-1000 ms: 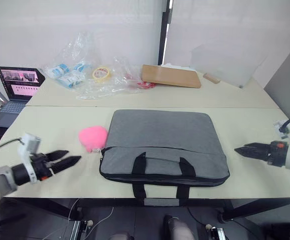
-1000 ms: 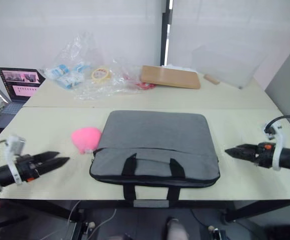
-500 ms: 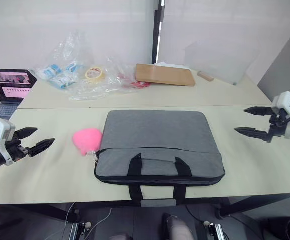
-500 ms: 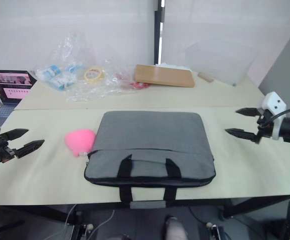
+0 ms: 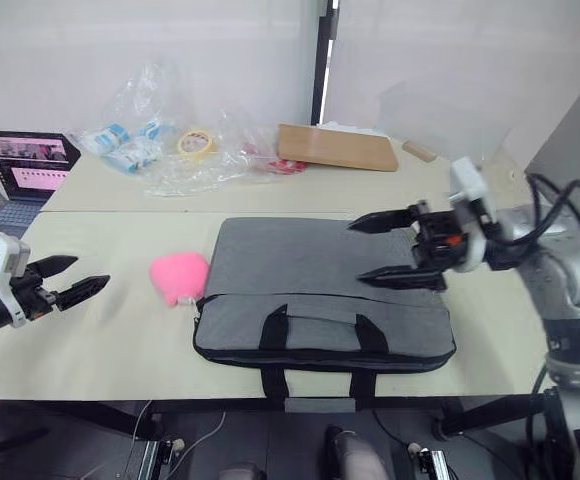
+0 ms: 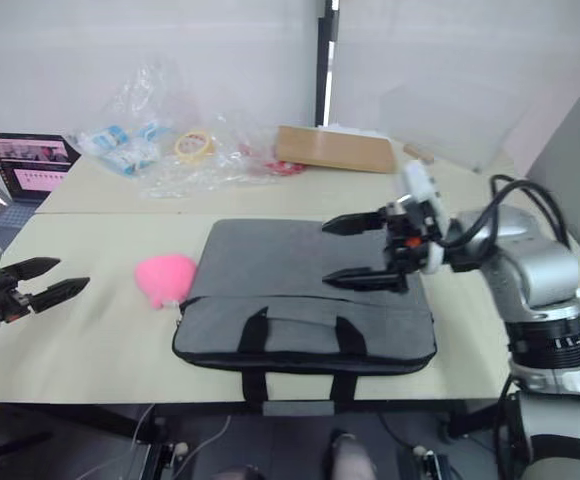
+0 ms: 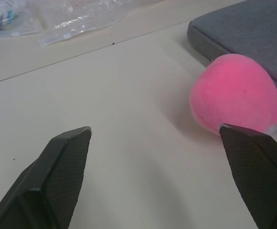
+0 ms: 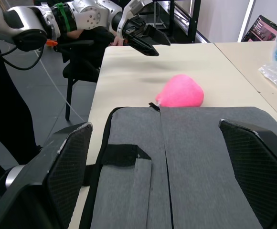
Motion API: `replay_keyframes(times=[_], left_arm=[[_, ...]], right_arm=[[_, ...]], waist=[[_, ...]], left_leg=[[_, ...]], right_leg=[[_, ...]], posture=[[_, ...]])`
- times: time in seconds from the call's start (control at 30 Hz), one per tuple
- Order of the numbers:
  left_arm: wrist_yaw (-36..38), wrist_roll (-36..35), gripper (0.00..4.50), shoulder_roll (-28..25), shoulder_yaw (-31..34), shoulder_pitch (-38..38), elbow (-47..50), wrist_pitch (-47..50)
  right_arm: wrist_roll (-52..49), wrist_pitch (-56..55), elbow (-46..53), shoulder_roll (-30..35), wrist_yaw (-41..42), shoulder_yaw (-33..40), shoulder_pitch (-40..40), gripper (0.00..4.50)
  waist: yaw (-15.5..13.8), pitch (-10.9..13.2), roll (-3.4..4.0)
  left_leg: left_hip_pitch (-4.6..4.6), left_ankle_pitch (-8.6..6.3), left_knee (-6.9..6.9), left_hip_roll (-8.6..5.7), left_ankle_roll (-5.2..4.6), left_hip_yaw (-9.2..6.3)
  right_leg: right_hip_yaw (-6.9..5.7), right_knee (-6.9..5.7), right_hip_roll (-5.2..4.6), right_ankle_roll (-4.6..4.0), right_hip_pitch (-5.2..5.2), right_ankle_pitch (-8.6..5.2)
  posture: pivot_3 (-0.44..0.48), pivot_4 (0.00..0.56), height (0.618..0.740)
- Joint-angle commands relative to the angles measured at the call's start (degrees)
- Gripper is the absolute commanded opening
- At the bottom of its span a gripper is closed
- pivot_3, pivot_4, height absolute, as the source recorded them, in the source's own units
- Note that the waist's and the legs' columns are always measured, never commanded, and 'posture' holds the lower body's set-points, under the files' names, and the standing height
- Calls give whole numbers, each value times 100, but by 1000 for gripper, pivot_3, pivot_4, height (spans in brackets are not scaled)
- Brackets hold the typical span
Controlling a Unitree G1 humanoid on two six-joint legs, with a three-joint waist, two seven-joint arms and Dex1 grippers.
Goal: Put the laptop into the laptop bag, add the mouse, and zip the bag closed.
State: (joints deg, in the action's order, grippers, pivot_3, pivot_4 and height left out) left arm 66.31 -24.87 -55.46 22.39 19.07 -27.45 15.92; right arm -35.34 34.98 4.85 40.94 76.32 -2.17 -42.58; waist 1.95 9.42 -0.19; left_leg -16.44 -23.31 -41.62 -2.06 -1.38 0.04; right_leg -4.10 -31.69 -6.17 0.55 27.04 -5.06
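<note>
Left eye view: right pincer [image 5: 385, 250], spread, has moved left over the laptop bag [image 5: 320, 290]; left pincer [image 5: 75, 279] remains spread. Bag zipped.

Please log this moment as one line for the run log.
laptop bag: flat on table, looks zipped | right claw: open, over bag | left claw: open, left of pink fluffy ball

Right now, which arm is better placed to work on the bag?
Right. The right gripper hangs open over the laptop bag, while the left gripper sits left of the pink ball.
</note>
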Motion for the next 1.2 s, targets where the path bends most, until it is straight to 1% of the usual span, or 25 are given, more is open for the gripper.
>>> replay_keyframes(times=[0.03,0.17,0.2,0.23,0.3,0.4,0.6,0.63,0.77,0.9,1.03,1.2], left_arm=[[166,-89,4500,24,-252,331,366,207],[316,32,4500,60,-607,682,328,344],[354,64,4500,82,-716,810,286,365],[431,117,4500,102,-874,959,229,393],[651,286,4500,176,-1251,1325,0,378],[911,466,4500,262,-1573,1717,-358,358],[1154,998,4500,461,-2072,2363,-1256,-39],[1248,1056,4500,480,-2145,2437,-1363,-43],[1541,1227,4500,539,-2345,2550,-1574,-43],[1623,1402,4500,516,-2434,2493,-1623,-202],[1719,1313,3347,397,-2289,2357,-1406,-24],[1782,1247,1693,147,-2118,1877,-974,64]], right_arm=[[443,-415,-149,-388,-419,-281,-143,4471],[776,-853,-426,-793,-484,-559,-134,4471],[838,-955,-555,-909,-500,-608,-140,4232],[872,-994,-737,-1039,-499,-647,-164,3917],[1180,-1406,-1276,-1310,-438,-851,-249,3307],[1559,-1895,-1902,-1626,-440,-1037,-354,2269],[2031,-2531,-2681,-1943,-219,-1338,-336,223],[2142,-2610,-2826,-1951,-175,-1408,-319,62],[2533,-3005,-3293,-1981,-177,-1554,-249,62],[2671,-3166,-3484,-1984,-280,-1535,-179,62],[2675,-3180,-3517,-1988,-328,-1479,-142,0],[2737,-3212,-3558,-2026,-378,-1501,-148,0]], waist=[[10,-1,-3],[70,-1,-3],[84,-1,-3],[91,-1,-3],[102,-2,-4],[137,-2,-5],[223,-2,-5],[225,-2,-5],[225,-5,-8],[217,-15,-25],[207,-25,-41],[208,-26,-41]], left_leg=[[0,0,-4,0,0,0],[4,0,-5,-1,-1,3],[6,0,-5,-1,-1,3],[7,1,-6,-1,-1,3],[7,1,-10,-2,-1,4],[9,1,-23,-4,-2,4],[7,1,-23,-4,-4,-1],[8,2,-23,-4,-3,-1],[10,2,-26,-3,-4,-1],[14,2,-27,-2,-4,-1],[15,1,-33,-2,-4,-2],[18,1,-31,0,-4,-5]], right_leg=[[0,-6,0,0,0,0],[4,-17,2,-4,1,-2],[3,-18,2,-5,1,-3],[3,-18,2,-5,1,-3],[3,-20,2,-5,0,-2],[6,-31,2,-6,-5,-2],[8,-33,2,-7,-4,-3],[8,-34,2,-8,-4,-3],[9,-38,2,-8,-3,-4],[13,-43,2,-8,-4,-4],[19,-48,2,-8,-8,-4],[20,-48,2,-8,-6,-4]], posture=[[0,150,740],[0,150,740],[0,150,740],[0,150,740],[0,150,740],[0,150,740],[0,150,740],[0,150,740],[0,150,740],[0,150,740],[0,150,740],[0,150,740]])
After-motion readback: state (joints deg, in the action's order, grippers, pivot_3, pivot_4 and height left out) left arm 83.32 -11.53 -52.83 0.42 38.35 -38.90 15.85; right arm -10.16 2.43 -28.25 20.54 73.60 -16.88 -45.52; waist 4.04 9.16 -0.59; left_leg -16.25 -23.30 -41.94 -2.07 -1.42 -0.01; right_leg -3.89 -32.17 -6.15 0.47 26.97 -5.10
